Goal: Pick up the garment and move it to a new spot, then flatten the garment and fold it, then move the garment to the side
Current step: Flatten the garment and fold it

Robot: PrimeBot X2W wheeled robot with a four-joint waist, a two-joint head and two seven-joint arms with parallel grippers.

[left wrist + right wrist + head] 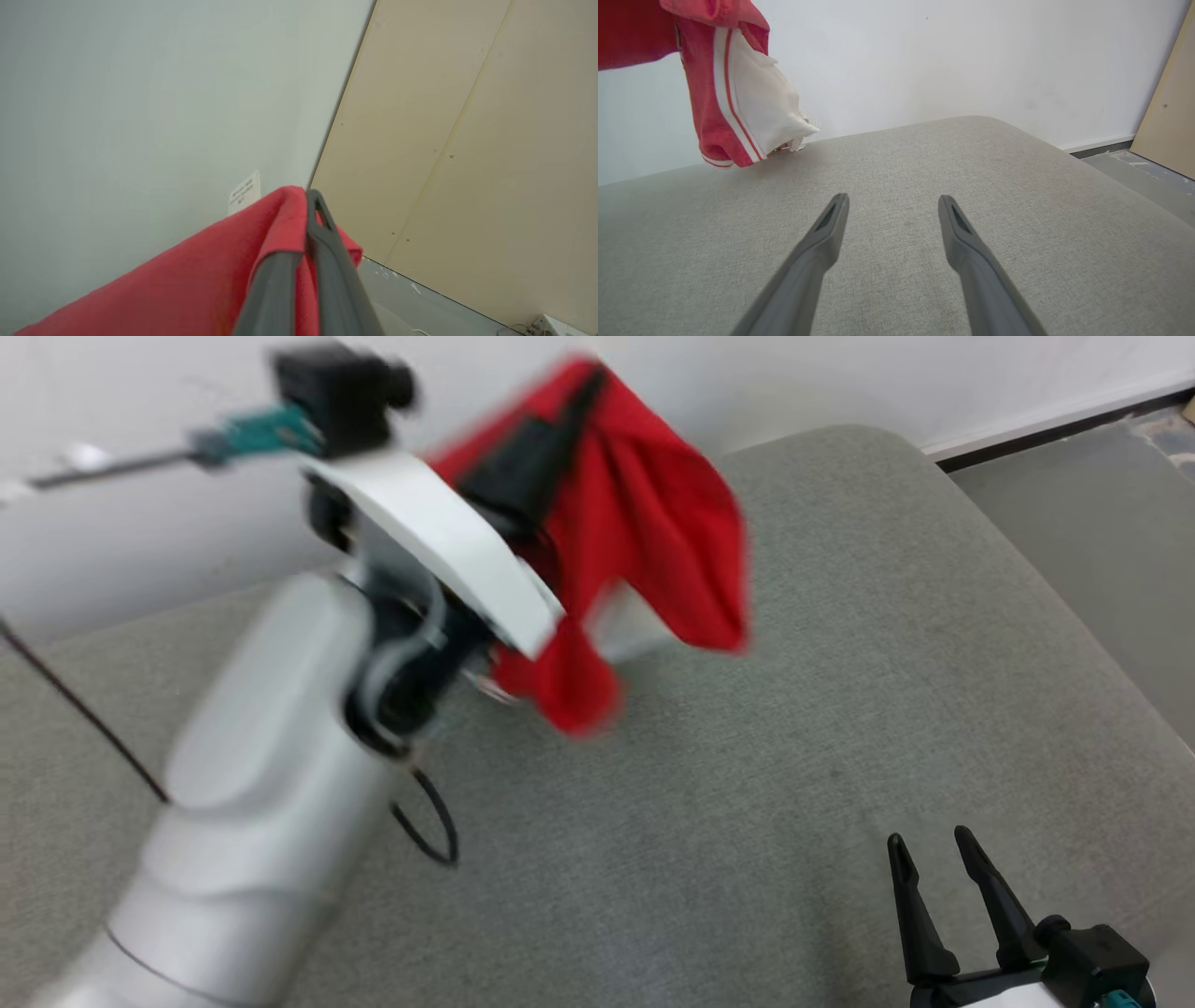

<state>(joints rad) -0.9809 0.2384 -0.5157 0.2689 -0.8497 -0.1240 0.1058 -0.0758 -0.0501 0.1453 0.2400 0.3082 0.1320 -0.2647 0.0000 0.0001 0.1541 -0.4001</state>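
1. left claw (574, 406) clamped on the red garment (653, 523), aloft at 12 o'clock, hem near the grey cushion (840, 709)
2. right claw (929, 845) apart, empty, at 5 o'clock
3. risk: the thin pinch may slip mid-swing, dropping it bunched

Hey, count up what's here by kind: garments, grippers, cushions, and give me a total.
Garments: 1, the red garment
Grippers: 2, the left gripper shut on the garment, the right gripper open
Cushions: 1, the grey cushion
Total: 4
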